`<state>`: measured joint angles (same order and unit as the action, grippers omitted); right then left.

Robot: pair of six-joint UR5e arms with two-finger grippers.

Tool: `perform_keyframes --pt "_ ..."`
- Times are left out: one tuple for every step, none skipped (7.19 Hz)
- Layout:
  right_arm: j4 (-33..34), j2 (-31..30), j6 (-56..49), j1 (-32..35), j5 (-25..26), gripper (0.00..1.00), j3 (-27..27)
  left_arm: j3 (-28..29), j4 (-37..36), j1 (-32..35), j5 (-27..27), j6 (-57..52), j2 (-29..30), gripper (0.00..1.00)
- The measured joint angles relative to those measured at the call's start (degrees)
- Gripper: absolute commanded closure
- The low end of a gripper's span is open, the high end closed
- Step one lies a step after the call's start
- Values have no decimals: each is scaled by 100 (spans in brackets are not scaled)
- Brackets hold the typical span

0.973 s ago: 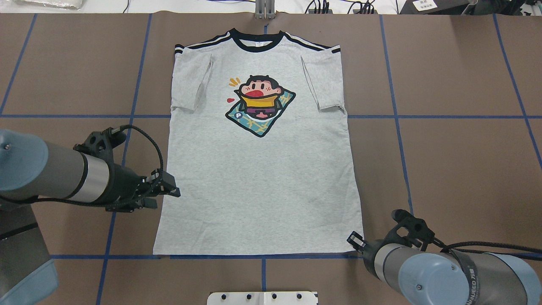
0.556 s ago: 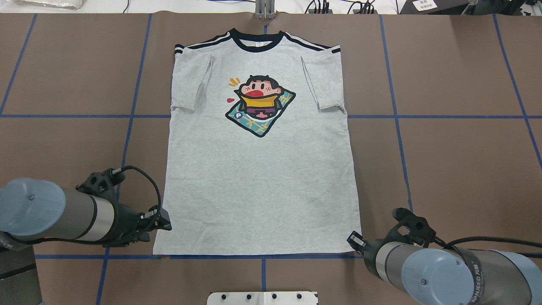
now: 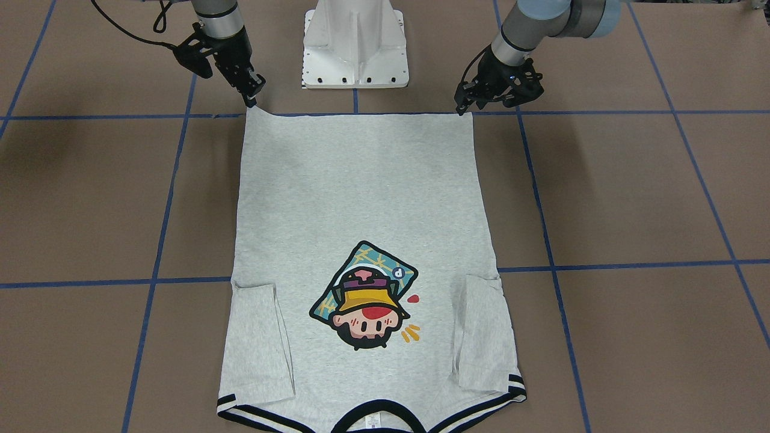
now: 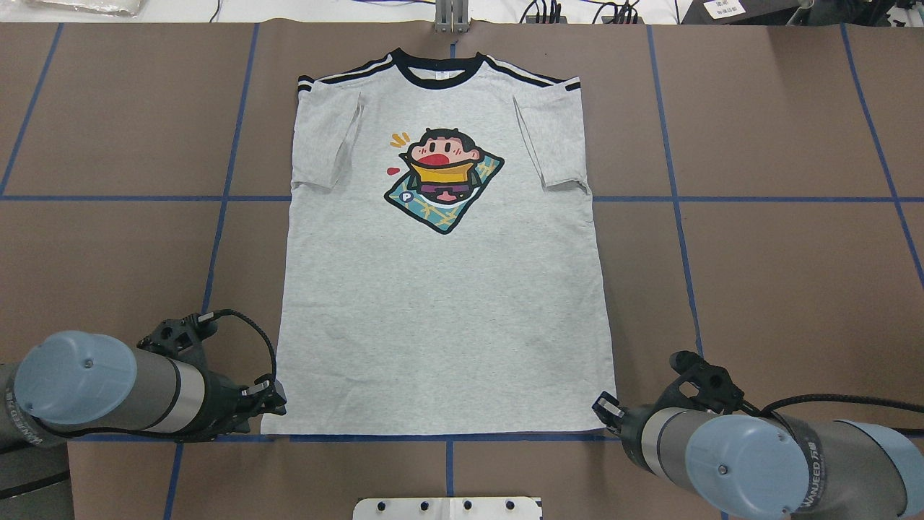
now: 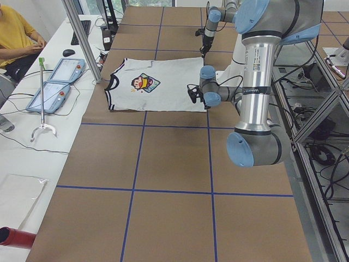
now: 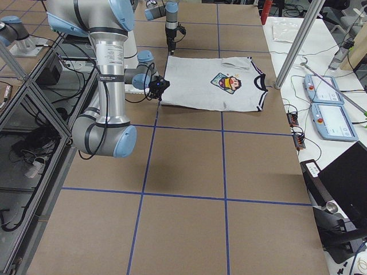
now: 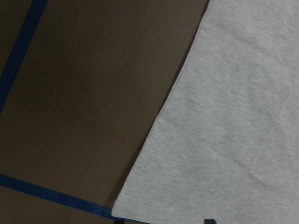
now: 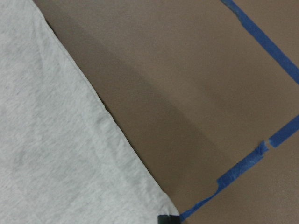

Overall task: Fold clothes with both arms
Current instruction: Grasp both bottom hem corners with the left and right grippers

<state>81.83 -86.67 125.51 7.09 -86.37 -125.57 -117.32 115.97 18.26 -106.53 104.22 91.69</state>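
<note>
While both arms reach in low over the near end of the table (image 4: 779,289), I see the T-shirt (image 4: 440,289) lying flat and front up on its matte brown cover. The collar (image 4: 437,72) is at the far end and the hem (image 4: 440,430) is at the near end, running just along a strip of blue tape (image 4: 505,438). The cloth is a soft, speckled light-grey knit, smooth but for a few faint wrinkles. It forms a long shape that widens slightly toward the hem. Both short sleeves (image 4: 325,144) are folded inward onto the chest, leaving straight side edges. The collar is a ribbed black band, with black and white stripes (image 4: 354,72) along the shoulders. A glossy cartoon-head print (image 4: 442,180) sits on a tilted teal diamond in mid-chest.

My left arm (image 4: 108,390), a silver tube with a pale blue cap, ends in the black left gripper (image 4: 274,401), whose tip meets the near left corner of the hem. My right arm (image 4: 758,462) puts the right gripper (image 4: 605,408) at the near right corner. Each wrist camera shows only a sliver of black fingertip at the frame's bottom edge against the corner stitching. The left gripper is partly spread, and the right gripper is clamped on the fabric. The white metal base (image 3: 355,42) stands between the arms.
</note>
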Motion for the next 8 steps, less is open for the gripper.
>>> perform_keyframes --pt "0 1 0 6 -2 100 0 71 -3 -3 112 1 2 40" --pt "0 3 0 9 -3 100 3 123 -6 -34 181 2 10 40" --pt "0 6 0 11 -3 100 5 164 -10 -93 211 2 24 40" --pt "0 8 0 11 -3 100 6 192 -12 -143 223 2 39 40" --pt "0 9 0 11 -3 100 6 205 -13 -187 227 2 43 43" --pt "0 12 0 12 -3 100 6 217 -13 -226 228 2 43 45" --pt "0 15 0 12 -3 100 6 233 -11 -258 229 2 44 45" --pt "0 19 0 12 -3 100 7 245 -8 -292 229 2 47 45"
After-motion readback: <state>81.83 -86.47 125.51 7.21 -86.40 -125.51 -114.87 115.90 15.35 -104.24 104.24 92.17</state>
